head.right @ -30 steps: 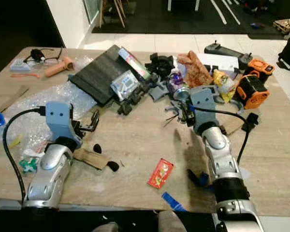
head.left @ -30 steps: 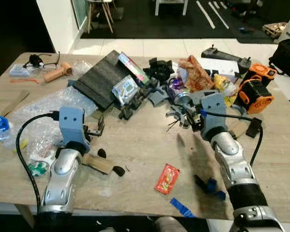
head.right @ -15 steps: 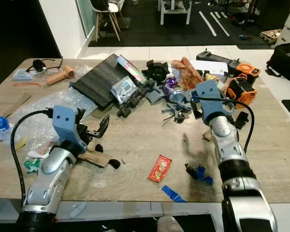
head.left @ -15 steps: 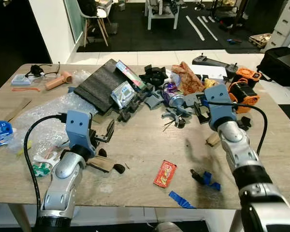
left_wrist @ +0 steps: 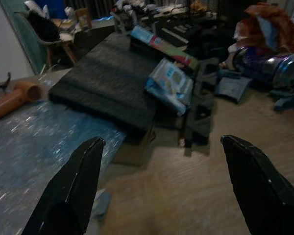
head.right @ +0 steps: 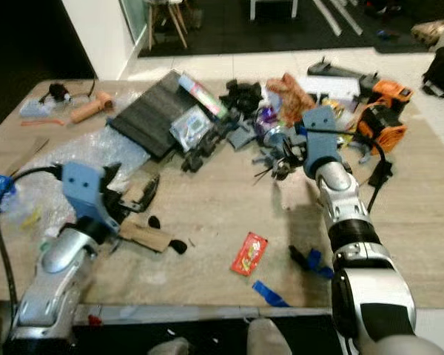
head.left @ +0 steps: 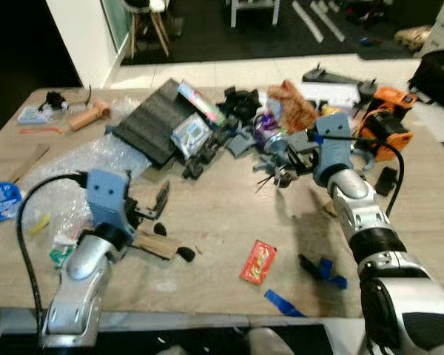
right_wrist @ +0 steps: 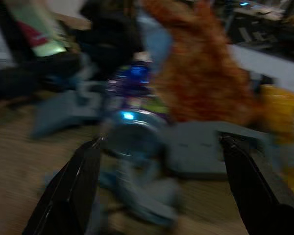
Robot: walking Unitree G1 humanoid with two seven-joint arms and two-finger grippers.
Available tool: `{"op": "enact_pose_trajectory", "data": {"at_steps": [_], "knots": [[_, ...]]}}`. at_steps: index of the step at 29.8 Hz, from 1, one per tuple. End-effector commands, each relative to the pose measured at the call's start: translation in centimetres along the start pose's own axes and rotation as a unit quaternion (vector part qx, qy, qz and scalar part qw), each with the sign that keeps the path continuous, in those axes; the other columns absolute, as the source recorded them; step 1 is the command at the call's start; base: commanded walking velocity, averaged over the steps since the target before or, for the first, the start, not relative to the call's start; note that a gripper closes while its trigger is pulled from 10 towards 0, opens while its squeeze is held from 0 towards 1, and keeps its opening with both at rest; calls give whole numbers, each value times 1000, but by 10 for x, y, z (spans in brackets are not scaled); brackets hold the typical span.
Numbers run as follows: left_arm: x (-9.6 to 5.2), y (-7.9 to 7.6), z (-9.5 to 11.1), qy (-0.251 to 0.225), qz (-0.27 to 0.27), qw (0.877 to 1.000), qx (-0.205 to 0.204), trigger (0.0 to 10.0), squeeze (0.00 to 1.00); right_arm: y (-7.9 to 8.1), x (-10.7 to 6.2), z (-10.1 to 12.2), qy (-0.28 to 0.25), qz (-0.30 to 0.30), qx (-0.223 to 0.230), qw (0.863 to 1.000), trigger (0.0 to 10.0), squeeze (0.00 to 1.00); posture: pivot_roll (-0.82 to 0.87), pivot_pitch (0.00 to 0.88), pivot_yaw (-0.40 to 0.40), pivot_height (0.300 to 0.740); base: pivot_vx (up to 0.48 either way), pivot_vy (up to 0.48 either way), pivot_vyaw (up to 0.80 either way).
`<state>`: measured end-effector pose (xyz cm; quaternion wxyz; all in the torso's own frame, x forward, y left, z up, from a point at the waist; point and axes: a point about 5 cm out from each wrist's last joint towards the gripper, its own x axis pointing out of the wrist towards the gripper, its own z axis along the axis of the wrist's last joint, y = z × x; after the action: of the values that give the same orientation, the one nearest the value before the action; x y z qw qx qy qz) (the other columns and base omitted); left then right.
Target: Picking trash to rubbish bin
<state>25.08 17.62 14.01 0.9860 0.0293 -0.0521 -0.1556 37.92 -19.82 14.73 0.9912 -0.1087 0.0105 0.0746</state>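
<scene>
The right gripper [head.left: 294, 157] is extended over the wooden table [head.left: 222, 214] toward the cluttered far side, fingers spread wide and holding nothing; directly ahead of it in the right wrist view lies a crushed purple can [right_wrist: 130, 132] with an orange crinkled wrapper [right_wrist: 206, 73] just behind it and grey plastic parts [right_wrist: 196, 152] beside it; this view is blurred, so finer contact cannot be judged. The can is probably light, thin-walled and smooth, so it may slip or dent further; take hold across its body, not at the rim. The wrapper is likely soft, weightless film; pinch it at a bunched fold. The left gripper [head.left: 157, 207] hovers low over the near left of the table, jaws wide apart and empty, facing a dark foam slab [left_wrist: 108, 83] and a small foil packet [left_wrist: 171, 85]. A red sachet [head.left: 257, 262] lies flat near the front edge, well apart from both grippers; flat film of this kind is hard to lift off a surface and is best taken at an edge. No rubbish bin can be made out.
</scene>
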Motion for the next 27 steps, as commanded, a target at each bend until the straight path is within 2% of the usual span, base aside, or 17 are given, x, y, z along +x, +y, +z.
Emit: {"op": "enact_pose_trajectory", "data": {"at_steps": [1,2,5,9,13,23,27], "knots": [[-5,5,2,8,1,1000,9,10000,0,1,2,2,-4,2,10,1000,10000,0,-67,95,74,740,0,0,0],[-11,7,4,11,3,1000,14,10000,0,3,3,0,7,1,2,1000,10000,0,-49,108,78,740,0,0,0],[-13,8,5,13,3,1000,16,10000,0,3,3,-1,11,0,-1,1000,10000,0,-47,110,78,740,0,0,0],[-20,10,6,22,6,1000,20,10000,0,-5,3,-6,47,-33,-28,998,10000,0,-30,126,83,740,0,0,0],[-21,10,7,26,5,999,18,10000,0,-10,2,-9,65,-52,-23,996,10000,0,-29,127,89,740,0,0,0],[-17,9,4,34,0,999,6,10000,0,-26,-1,-2,78,-92,-14,993,10000,0,-50,104,86,740,0,0,0],[-13,9,3,33,0,999,2,10000,0,-32,-6,-8,103,-106,-10,989,10000,0,-62,88,79,740,0,0,0]]}}
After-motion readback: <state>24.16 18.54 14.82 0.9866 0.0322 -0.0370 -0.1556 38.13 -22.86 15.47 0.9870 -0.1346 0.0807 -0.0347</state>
